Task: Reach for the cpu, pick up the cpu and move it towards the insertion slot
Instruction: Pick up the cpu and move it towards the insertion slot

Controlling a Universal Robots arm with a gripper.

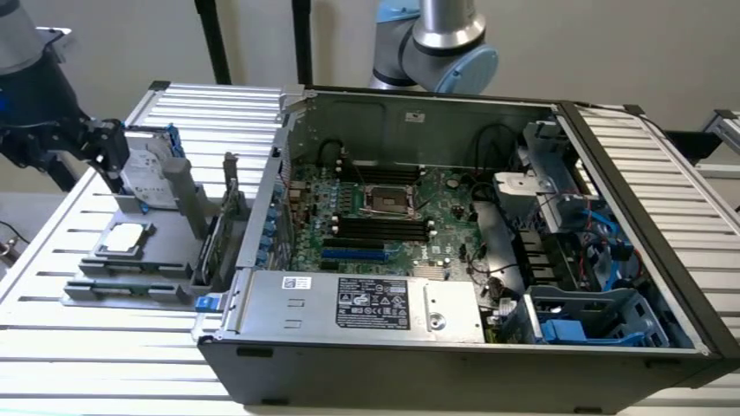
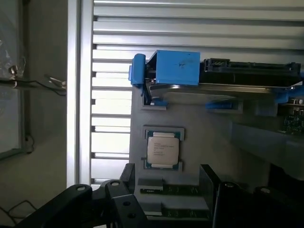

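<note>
Tool [image 2: 166,187] spread wide, empty (nothing touched), hovering above the cpu [image 2: 163,148].

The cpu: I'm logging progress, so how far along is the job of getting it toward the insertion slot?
Nothing is finished yet. The cpu lies flat on its gray tray, outside the computer case. In hand is the reach: the gripper hangs open near the chip, apart from it and holding nothing. Left are the pick-up and the carry to the insertion slot inside the case.
</note>
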